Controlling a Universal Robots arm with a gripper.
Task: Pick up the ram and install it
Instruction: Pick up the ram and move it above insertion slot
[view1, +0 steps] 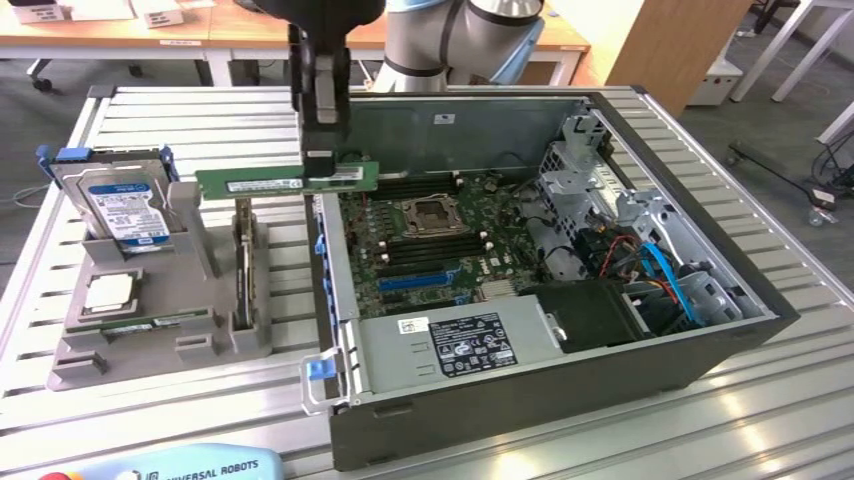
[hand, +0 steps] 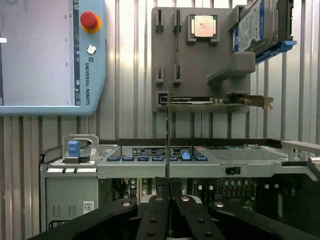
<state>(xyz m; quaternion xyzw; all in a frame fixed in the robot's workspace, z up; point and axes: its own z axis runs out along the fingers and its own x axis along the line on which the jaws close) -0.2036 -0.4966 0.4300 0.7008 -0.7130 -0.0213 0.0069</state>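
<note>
The ram (view1: 287, 181) is green with a white label strip (view1: 343, 177); the holder (view1: 127, 352) plain grey, the pendant (hand: 97, 60) pale blue (its button (hand: 89, 20) bright red), the table (view1: 747, 420) ribbed silver.

Silver arm (view1: 407, 50) with a blue joint cap (view1: 530, 45), black end effector (hand: 168, 186) studded with silver screws.

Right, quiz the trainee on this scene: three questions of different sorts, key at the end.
1. True or false: the black claw is shut on the long green ram stick.
2. Multiple choice: what stands in the grey plastic parts holder? A) a blue-labelled silver hard drive B) a keyboard C) a red mug
3. Short answer: is the ram seated in a slot of the green motherboard inside the open black computer case?
Key: 1 true. 2 A. 3 No; the claw holds it in the air.
</note>
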